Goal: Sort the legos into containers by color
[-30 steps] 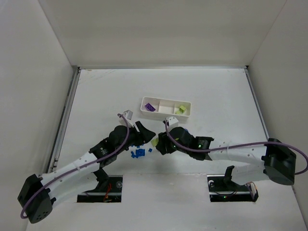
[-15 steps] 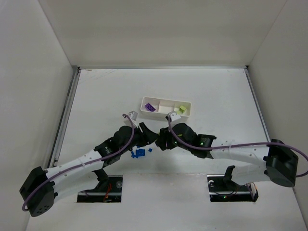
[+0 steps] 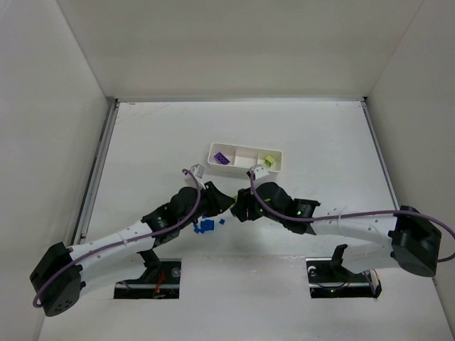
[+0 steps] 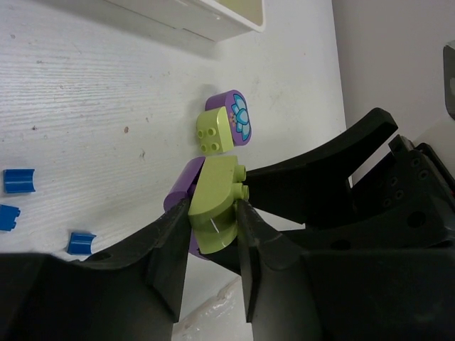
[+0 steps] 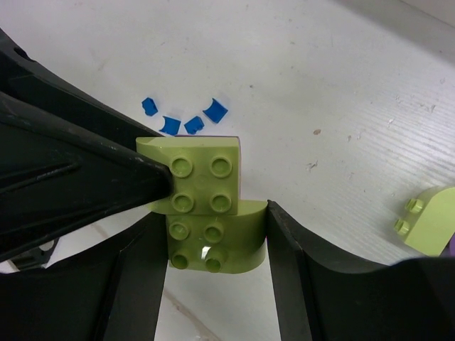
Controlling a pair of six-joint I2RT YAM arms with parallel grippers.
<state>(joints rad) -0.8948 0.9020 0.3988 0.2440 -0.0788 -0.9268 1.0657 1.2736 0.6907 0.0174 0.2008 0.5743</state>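
1. Separation appears to be the step in hand. Both claws meet low over the worktop (image 3: 156,142), on the near side of the tray (image 3: 231,168), on one joined stack (image 5: 202,177) of yellow-green bricks with a purple piece attached.
2. Left claw (image 4: 212,213): narrow, its fingers pressed to either flank of the stack.
3. Right claw (image 5: 217,220): half open, clasping the rounded lower yellow-green brick (image 5: 213,249). The stack is held clear of the worktop.
4. Tray contents: a purple brick (image 3: 222,158) lies in the left compartment and a yellow-green brick (image 3: 269,162) in the right. Nothing can be made out in the middle one.
5. Unsorted: small blue bricks (image 3: 206,226) lie just on the near side of the claws, and a second yellow-green-and-purple pair (image 4: 224,128) lies beside the stack.
6. Next move, as a judgement: the claws must pull or twist apart with both grips firm, so that the colours come free. Yellow-green then belongs in the right compartment, purple in the left.
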